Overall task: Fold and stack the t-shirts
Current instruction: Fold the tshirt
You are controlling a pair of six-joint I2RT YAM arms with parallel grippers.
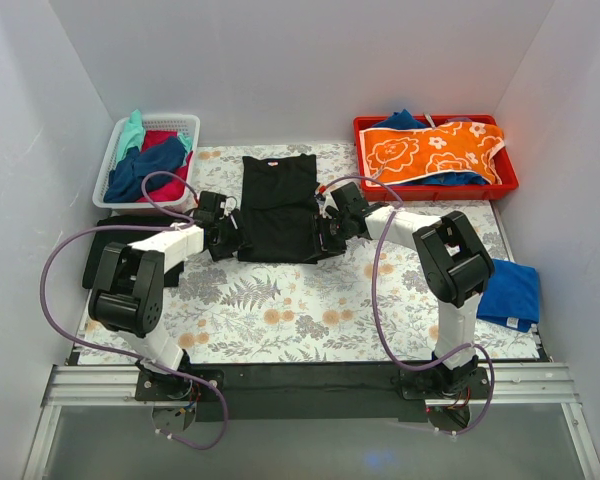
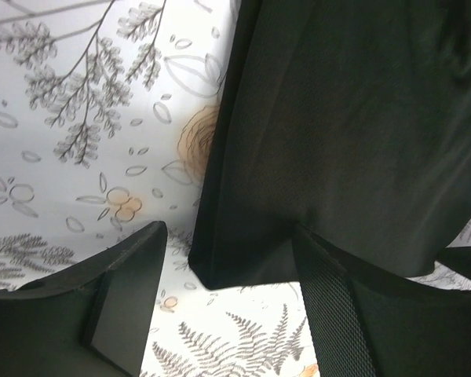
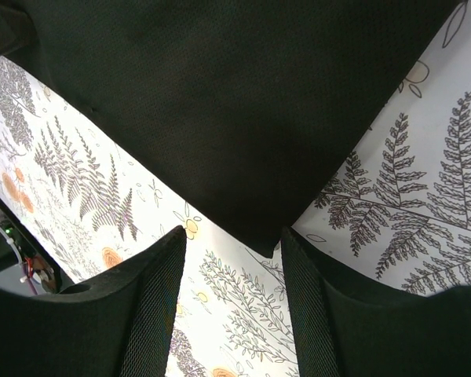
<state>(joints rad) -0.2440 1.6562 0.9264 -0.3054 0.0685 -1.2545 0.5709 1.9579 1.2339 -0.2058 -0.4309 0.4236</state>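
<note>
Black t-shirt (image 1: 278, 205): matt cloth, fine knit grain, soft creases. Table covering (image 1: 280, 310): smooth printed sheet, slight sheen. Left gripper (image 2: 228, 236) and right gripper (image 3: 231, 236): matt black plastic fingers (image 3: 161, 314), pad faces finely dimpled. Basket (image 1: 108, 165): white plastic lattice. Tray (image 1: 430, 192): glossy red plastic. Near rail (image 1: 540, 385): bare silvery metal.

Left claw (image 2: 228, 247), jaws apart; a black t-shirt (image 2: 337, 118) corner lies between them on the fern-patterned table covering (image 2: 78, 157).
</note>
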